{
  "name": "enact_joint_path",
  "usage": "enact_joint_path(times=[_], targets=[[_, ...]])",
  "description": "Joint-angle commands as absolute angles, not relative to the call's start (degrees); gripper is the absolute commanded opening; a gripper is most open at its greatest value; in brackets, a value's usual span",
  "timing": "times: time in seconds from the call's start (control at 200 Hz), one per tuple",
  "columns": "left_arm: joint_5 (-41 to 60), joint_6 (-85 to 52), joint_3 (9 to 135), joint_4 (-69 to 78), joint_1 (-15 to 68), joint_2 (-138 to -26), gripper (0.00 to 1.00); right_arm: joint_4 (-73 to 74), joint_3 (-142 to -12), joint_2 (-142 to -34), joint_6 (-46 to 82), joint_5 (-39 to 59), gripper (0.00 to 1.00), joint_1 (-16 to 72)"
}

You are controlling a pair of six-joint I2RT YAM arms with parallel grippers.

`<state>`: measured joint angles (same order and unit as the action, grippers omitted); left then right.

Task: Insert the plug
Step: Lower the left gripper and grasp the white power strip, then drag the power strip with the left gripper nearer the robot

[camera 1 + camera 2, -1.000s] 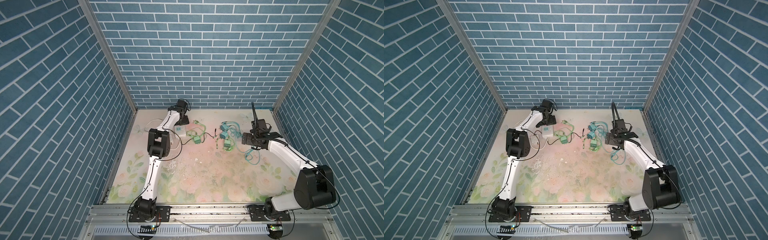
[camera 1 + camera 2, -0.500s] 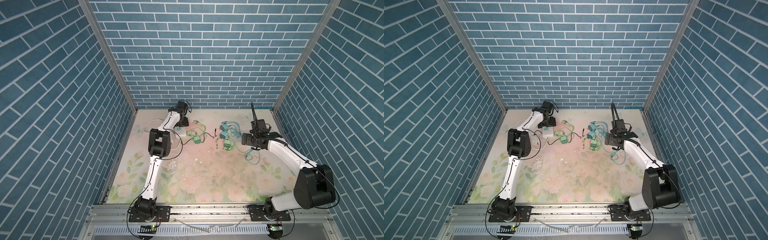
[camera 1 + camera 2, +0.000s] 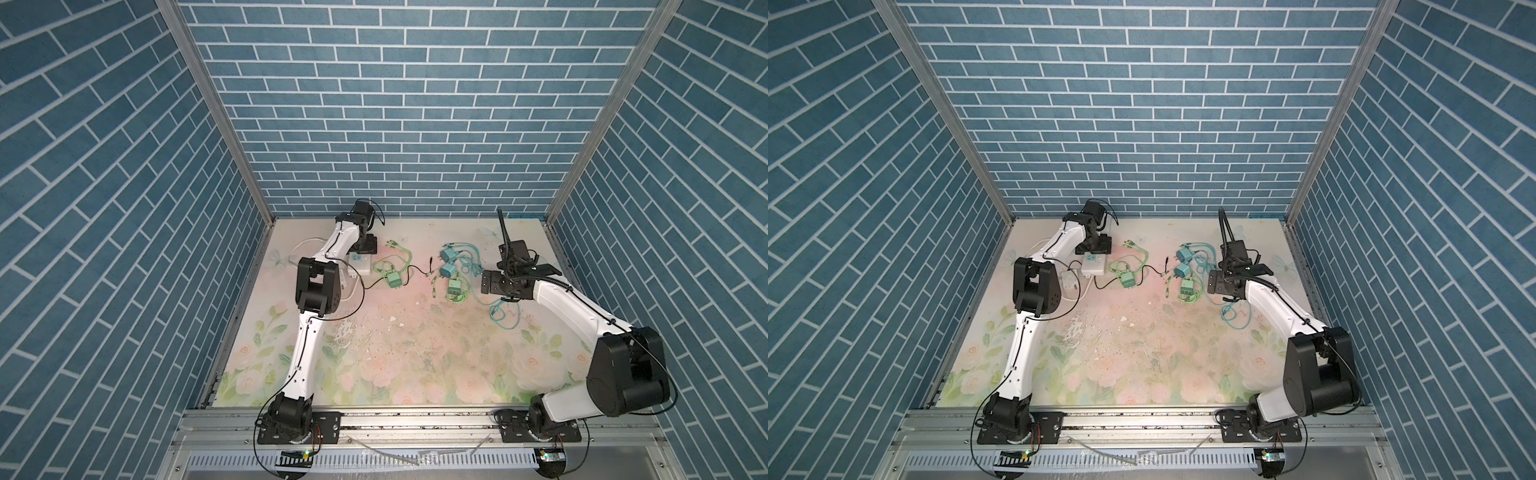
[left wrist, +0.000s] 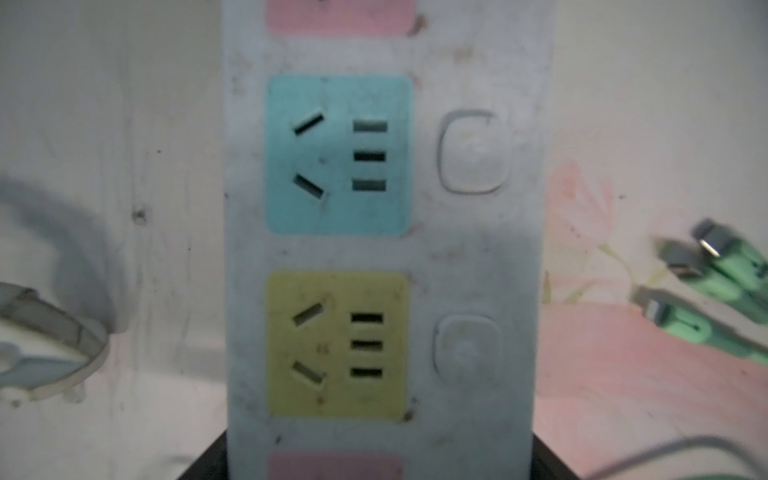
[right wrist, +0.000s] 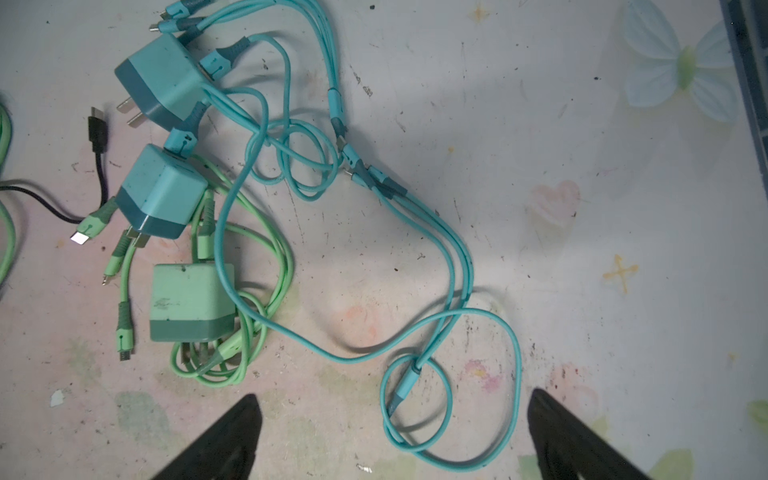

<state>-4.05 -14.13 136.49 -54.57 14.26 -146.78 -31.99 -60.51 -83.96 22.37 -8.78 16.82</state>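
Change: your left gripper (image 3: 365,249) has drawn its fingers in from wide apart since a second ago; the right arm (image 3: 569,299) has stayed where it was
Left gripper: set over the near half of the power strip (image 4: 469,257); its black fingers (image 4: 208,461) lie against the strip's two long sides, clamped on it
Power strip: white, flat on the table (image 3: 415,353); the blue socket (image 4: 338,156) and the yellow socket (image 4: 336,347) are both empty, each with a button beside it
Right gripper (image 5: 395,436): fingers (image 5: 224,444) wide apart, holding nothing; you see it hang over a loop of teal cable (image 5: 409,380)
Plugs: one teal plug (image 5: 162,79), another teal plug (image 5: 160,195) and a green plug (image 5: 189,299) lie close together among tangled cables near your right gripper; a second green plug (image 3: 392,279) lies on the table near the power strip, not touching it
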Motion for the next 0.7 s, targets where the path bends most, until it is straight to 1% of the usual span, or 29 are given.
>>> enact_joint_path(times=[0.0, 0.175, 0.26, 0.385, 0.48, 0.605, 0.695], targets=[[-4.1, -8.7, 137.9, -57.7, 14.8, -136.7, 0.53, -33.8, -63.5, -82.9, 21.0, -7.8, 0.99, 17.2], [-7.3, -0.8, 132.5, -59.7, 17.9, -126.7, 0.51, -35.0, -63.9, -81.8, 19.3, -9.3, 0.99, 17.2], [-5.0, 2.6, 127.6, -59.4, 19.9, -121.3, 0.51, -35.9, -64.1, -80.9, 18.1, -10.7, 0.99, 17.1], [-2.1, 5.9, 116.2, -55.6, 23.7, -111.4, 0.50, -37.6, -64.6, -79.2, 17.2, -12.9, 0.99, 17.1], [-1.8, 7.3, 106.7, -51.9, 26.5, -104.0, 0.50, -39.0, -64.5, -77.6, 17.4, -13.5, 0.99, 17.1], [-1.9, 6.0, 94.4, -48.0, 28.1, -95.6, 0.50, -41.7, -63.7, -75.4, 18.8, -14.4, 0.99, 16.8], [-2.1, 7.5, 82.7, -41.4, 29.8, -88.4, 0.50, -43.6, -62.5, -73.5, 20.1, -14.2, 0.99, 16.4]])
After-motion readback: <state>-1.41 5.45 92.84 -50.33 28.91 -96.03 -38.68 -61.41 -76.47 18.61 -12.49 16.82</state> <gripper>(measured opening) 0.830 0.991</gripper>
